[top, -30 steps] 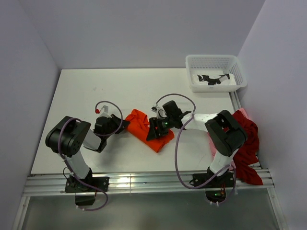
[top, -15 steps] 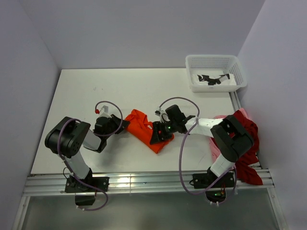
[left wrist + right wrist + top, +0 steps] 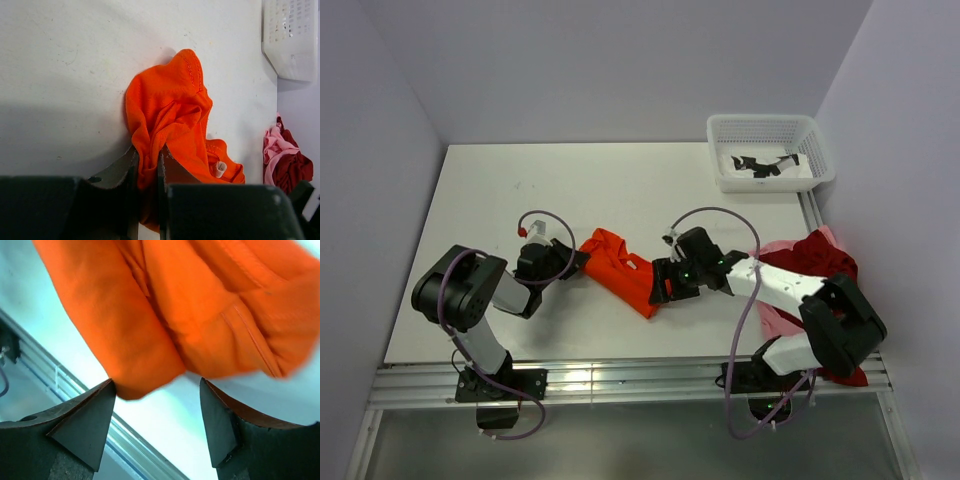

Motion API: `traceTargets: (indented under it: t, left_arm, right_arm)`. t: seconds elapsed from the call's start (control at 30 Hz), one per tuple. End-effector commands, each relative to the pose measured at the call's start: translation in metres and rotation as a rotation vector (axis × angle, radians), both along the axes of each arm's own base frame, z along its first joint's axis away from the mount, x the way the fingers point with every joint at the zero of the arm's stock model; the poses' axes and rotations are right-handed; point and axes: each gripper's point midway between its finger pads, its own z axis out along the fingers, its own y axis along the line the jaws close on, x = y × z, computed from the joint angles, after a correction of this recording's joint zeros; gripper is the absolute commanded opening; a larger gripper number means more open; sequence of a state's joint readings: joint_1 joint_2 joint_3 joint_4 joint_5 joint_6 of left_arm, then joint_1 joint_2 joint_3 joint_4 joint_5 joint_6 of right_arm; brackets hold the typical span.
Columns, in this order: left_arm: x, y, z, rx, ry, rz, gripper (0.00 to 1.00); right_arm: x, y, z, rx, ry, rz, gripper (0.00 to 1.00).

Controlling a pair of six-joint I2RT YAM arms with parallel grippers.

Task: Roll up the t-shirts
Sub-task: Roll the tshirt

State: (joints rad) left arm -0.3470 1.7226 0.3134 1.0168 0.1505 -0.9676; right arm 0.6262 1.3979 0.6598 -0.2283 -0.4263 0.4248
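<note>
Orange cloth lies bunched mid-table: the orange t-shirt [image 3: 620,272] sits in a crumpled strip on the white table [image 3: 570,190]. Its left end is pinched between the narrow jaws of the left gripper [image 3: 147,161], which has held the same spot over the past second. The right gripper [image 3: 663,287] is what has changed. A second ago it was down over the shirt's right half; now it has drawn back to the shirt's lower right edge. Its jaws are spread wide and empty, and the wrist view shows the cloth lying just beyond the fingertips. That release suggests one tuck is finished and the arm is lining up a fresh grab, as the shirt is still a loose bundle, not a tidy roll. The dark red t-shirt [image 3: 825,258] and pale pink t-shirt [image 3: 775,250] wait heaped at the table's right edge, well apart from the white mesh basket [image 3: 770,128] in the far corner
</note>
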Motion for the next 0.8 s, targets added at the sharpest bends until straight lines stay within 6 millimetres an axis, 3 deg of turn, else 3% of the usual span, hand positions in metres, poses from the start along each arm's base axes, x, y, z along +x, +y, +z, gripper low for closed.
traceTargets:
  t: [0.0, 0.17, 0.4, 0.5, 0.53, 0.77]
  left_arm:
    - [-0.003, 0.006, -0.006, 0.057, 0.01, 0.001, 0.03]
    - [-0.003, 0.005, -0.004, 0.065, 0.011, -0.002, 0.04]
    - [-0.004, 0.004, -0.003, 0.077, 0.021, -0.007, 0.03]
    - [-0.003, 0.003, -0.001, 0.084, 0.034, -0.01, 0.03]
    - [-0.002, 0.002, 0.001, 0.084, 0.033, -0.012, 0.03]
    - [-0.003, 0.002, 0.006, 0.098, 0.03, -0.021, 0.03]
  right_arm:
    - [0.02, -0.019, 0.021, -0.095, -0.132, -0.104, 0.75]
    - [0.024, -0.01, 0.054, -0.173, -0.279, -0.049, 0.75]
    - [0.026, 0.028, 0.093, -0.109, -0.4, 0.055, 0.75]
    - [0.028, 0.039, 0.098, -0.208, -0.475, 0.1, 0.85]
    - [0.029, 0.043, 0.09, -0.25, -0.475, 0.12, 0.86]
    - [0.026, 0.083, 0.092, -0.471, -0.66, 0.183, 0.86]
